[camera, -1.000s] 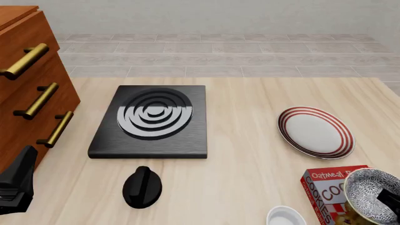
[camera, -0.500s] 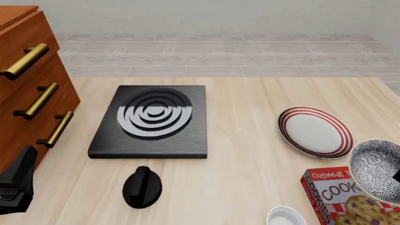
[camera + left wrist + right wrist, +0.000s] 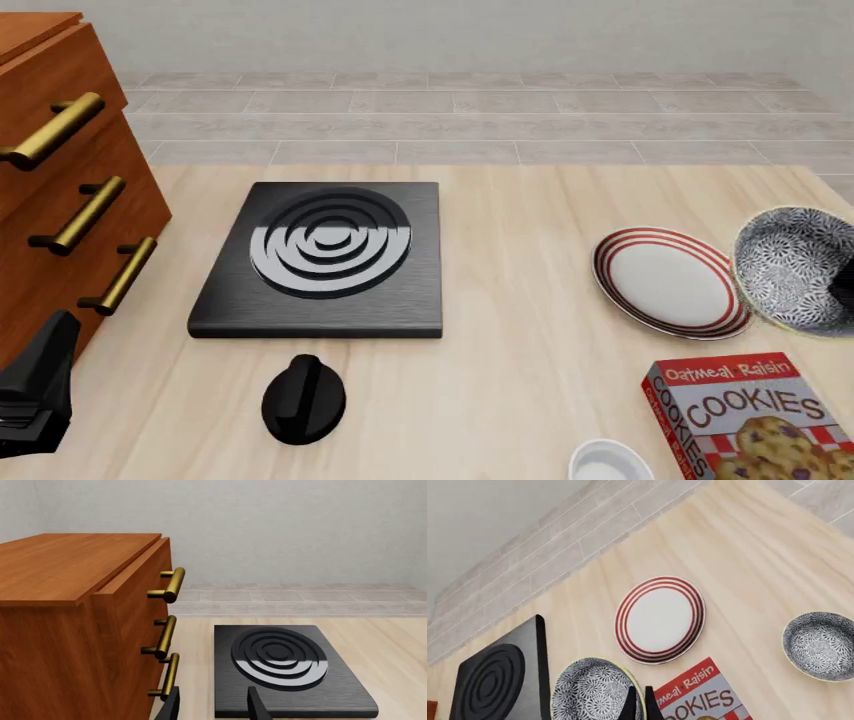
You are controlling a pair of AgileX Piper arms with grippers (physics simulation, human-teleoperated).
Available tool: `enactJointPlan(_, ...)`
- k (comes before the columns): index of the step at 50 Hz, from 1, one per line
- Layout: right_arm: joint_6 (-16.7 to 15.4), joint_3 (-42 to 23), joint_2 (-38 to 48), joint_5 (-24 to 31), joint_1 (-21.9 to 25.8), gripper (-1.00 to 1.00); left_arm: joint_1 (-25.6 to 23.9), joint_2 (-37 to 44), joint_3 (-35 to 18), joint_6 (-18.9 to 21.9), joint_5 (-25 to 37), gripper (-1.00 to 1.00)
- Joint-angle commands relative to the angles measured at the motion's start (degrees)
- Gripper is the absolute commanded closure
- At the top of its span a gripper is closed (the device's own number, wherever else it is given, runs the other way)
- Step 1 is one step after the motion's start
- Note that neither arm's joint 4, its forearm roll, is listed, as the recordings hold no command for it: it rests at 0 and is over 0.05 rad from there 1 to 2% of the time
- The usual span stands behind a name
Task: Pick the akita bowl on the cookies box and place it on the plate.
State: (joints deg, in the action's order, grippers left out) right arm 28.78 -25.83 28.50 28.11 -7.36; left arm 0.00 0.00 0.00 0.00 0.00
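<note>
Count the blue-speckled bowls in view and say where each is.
2. The akita bowl is held tilted in the right end effector, beside the plate. A second speckled bowl sits on the table, visible only in the right wrist view.

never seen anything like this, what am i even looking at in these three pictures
These are simulator renders of two robot arms at a wooden table. One picture looks down from a fixed camera behind the arms; the other two come from cameras on each wrist. On the table lie a black burner, a black knob, a red-ringed plate, a cookies box and a plain white bowl, beside a drawer cabinet. The right jaws are shut on the rim of the speckled akita bowl, holding it tilted beside the plate. The left jaws are open and hold nothing.
</note>
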Motion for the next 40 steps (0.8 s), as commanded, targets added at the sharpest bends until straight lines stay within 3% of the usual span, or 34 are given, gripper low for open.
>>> enactJointPlan(1, 1.9, -2.2, 8.0, -7.8, 2.7, 1.00, 0.0, 0.0, 0.0, 0.0, 0.0, -1.00)
enactJointPlan(22, 1.1, -8.5, 24.4, -18.0, 2.0, 1.00, 0.0, 0.0, 0.0, 0.0, 0.0, -1.00)
enactJointPlan(40, 0.4, -12.9, 35.7, -24.5, -2.9, 1.00, 0.0, 0.0, 0.0, 0.0, 0.0, -1.00)
